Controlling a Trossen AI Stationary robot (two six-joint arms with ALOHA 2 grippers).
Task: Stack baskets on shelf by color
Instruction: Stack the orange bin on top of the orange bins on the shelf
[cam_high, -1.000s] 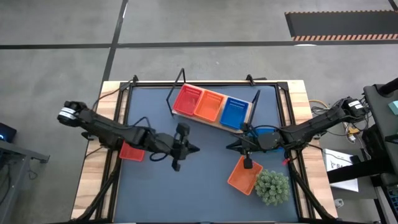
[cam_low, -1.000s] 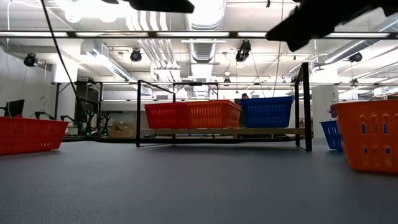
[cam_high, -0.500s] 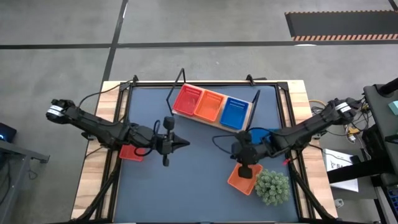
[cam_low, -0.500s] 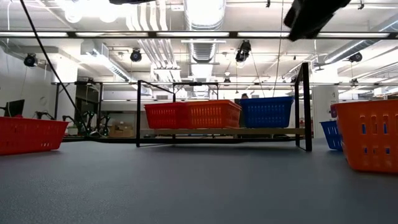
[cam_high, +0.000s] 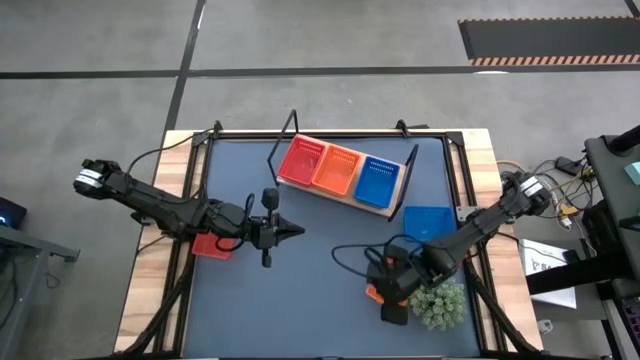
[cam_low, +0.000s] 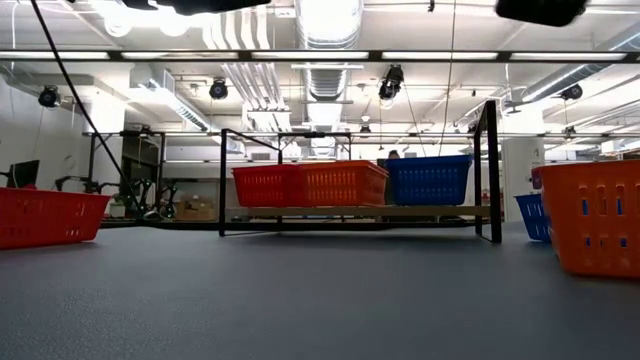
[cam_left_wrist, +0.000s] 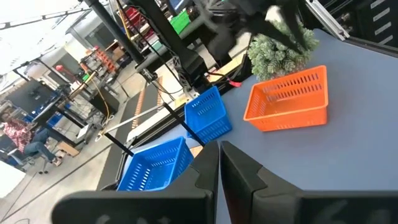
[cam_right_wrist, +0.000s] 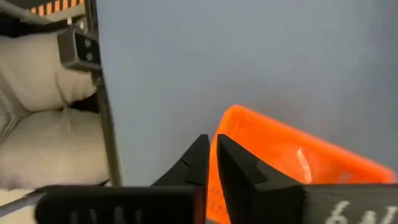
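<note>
The shelf (cam_high: 345, 195) stands at the table's far middle. On its board sit a red basket (cam_high: 301, 160), an orange basket (cam_high: 337, 169) and a blue basket (cam_high: 377, 180). On the table rest a red basket (cam_high: 212, 246) under my left arm, a blue basket (cam_high: 430, 221) at the right, and an orange basket (cam_right_wrist: 280, 158) near the right front. My right gripper (cam_high: 392, 305) hangs shut, high above this orange basket's corner, pointing steeply down. My left gripper (cam_high: 298, 232) is shut and level over the table's middle left, holding nothing.
A green spiky plant (cam_high: 438, 305) stands right beside the orange basket, close to my right arm. The shelf's black wire ends (cam_low: 490, 170) rise at both sides of the board. Bare dark-blue tabletop (cam_high: 300, 300) lies across the near middle.
My right gripper has swung from the table's middle toward the near edge, sunk a little and tipped steeply down, and now stands over the orange basket; the blue basket beside the shelf shows uncovered. My left gripper has drawn back a little toward the table's left edge.
</note>
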